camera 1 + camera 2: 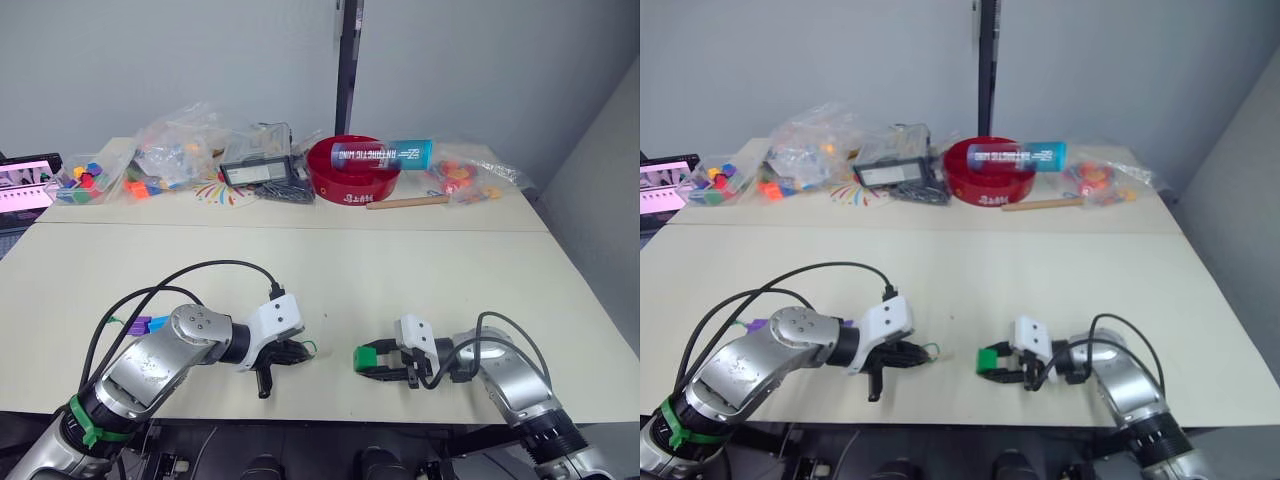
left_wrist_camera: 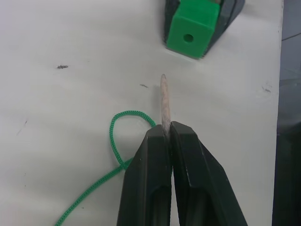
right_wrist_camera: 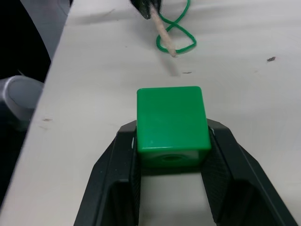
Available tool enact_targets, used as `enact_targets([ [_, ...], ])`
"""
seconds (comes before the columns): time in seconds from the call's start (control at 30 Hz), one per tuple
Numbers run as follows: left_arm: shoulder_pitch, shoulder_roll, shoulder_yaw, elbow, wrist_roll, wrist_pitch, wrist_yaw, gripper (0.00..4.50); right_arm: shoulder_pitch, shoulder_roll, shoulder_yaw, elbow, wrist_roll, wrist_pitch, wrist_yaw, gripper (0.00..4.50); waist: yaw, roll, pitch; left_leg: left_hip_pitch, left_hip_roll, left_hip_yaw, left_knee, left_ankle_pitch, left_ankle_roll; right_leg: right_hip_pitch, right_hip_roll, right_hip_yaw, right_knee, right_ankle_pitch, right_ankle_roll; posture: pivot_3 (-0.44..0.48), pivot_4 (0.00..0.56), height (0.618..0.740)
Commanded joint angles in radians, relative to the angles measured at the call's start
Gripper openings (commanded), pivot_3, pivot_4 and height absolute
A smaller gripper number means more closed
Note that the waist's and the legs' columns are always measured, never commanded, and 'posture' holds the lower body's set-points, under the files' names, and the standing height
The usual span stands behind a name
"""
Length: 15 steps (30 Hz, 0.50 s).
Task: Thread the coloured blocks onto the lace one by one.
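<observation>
Green block (image 3: 172, 123) clamped in right gripper (image 3: 172, 155) faces left gripper (image 2: 164, 141) pinching lace tip (image 2: 164, 101).

White lettering on the blue tube (image 1: 383, 154) and red bowl (image 1: 352, 184) is unreadable.

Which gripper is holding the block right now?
The right gripper: its black fingers clamp the green plastic cube. The left gripper pinches the green lace's pale tip.

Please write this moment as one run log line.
left end effector: shut on lace tip | right end effector: shut on green block | tip apart from block hole, unthreaded
</observation>
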Motion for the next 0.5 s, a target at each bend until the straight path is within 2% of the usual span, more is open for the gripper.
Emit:
enact_targets([
  [0.03,-0.001,-0.005,0.028,-0.034,-0.024,-0.003,0.006,0.00,0.021,0.007,0.004,-0.096,0.062,0.051,0.011,1.19,-0.002,0.000,0.000,0.000,0.000,0.000,0.000,0.000,0.000,0.000,0.000,0.000,0.000,0.000,0.000,0.000,0.150,0.731],
  [0.23,-0.001,-0.002,0.028,-0.038,-0.038,-0.001,0.014,0.00,0.028,0.018,0.001,-0.143,0.095,0.099,-0.006,1.19,-0.009,0.000,0.000,0.000,0.000,0.001,0.000,0.000,0.000,-0.001,0.000,0.000,0.002,0.000,0.000,0.000,0.150,0.731],
  [0.5,-0.006,0.006,0.026,-0.057,-0.065,0.004,0.004,0.00,0.016,0.010,0.024,-0.048,0.018,0.045,-0.017,1.19,-0.010,0.000,0.000,0.000,0.000,0.001,0.000,0.000,0.000,-0.001,0.000,0.001,0.002,0.000,0.000,0.000,0.150,0.731],
])
